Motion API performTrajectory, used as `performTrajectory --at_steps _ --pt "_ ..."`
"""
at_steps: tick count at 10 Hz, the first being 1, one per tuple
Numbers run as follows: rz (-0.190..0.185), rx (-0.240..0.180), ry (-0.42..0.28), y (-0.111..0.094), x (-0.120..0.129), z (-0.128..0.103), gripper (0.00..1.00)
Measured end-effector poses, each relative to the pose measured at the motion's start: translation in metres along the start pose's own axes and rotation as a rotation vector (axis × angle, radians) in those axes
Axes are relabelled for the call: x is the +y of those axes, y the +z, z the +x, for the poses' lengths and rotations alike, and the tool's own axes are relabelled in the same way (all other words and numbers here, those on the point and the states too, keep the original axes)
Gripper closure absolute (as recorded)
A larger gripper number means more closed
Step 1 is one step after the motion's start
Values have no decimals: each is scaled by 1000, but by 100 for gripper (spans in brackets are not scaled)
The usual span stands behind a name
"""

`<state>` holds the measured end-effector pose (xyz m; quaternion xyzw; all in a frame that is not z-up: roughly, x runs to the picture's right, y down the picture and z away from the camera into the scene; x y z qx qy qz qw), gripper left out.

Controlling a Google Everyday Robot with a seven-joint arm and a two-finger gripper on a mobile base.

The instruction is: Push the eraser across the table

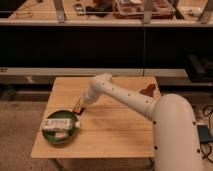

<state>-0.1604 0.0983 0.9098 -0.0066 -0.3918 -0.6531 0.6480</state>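
Claw (82, 104) against the eraser (78, 106) on the table (120, 135), grip indiscernible, label unreadable.

My gripper (84, 102) sits at the small dark brown eraser with the orange-red face (78, 106), hiding much of it. My white arm (125, 98) covers part of a reddish-brown object (147, 90) right of the eraser, too blurred to identify. My body is cut off by the lower right edge.

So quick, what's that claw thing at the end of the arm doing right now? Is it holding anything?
Gripper: down at the eraser near the green plate; cannot be told.
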Motion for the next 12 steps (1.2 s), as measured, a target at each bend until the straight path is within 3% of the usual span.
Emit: performTrajectory --at_steps 2,4,6,8,10,12 --pt "27 -15 -51 18 -43 -3 100" --pt "29 10 -73 14 -51 7 100" --pt "-2 58 -51 -6 -15 22 100" --pt "-51 89 -41 -28 39 22 100" --pt "-72 90 -83 -35 62 10 100" --pt "-108 78 -169 -34 75 -11 100"
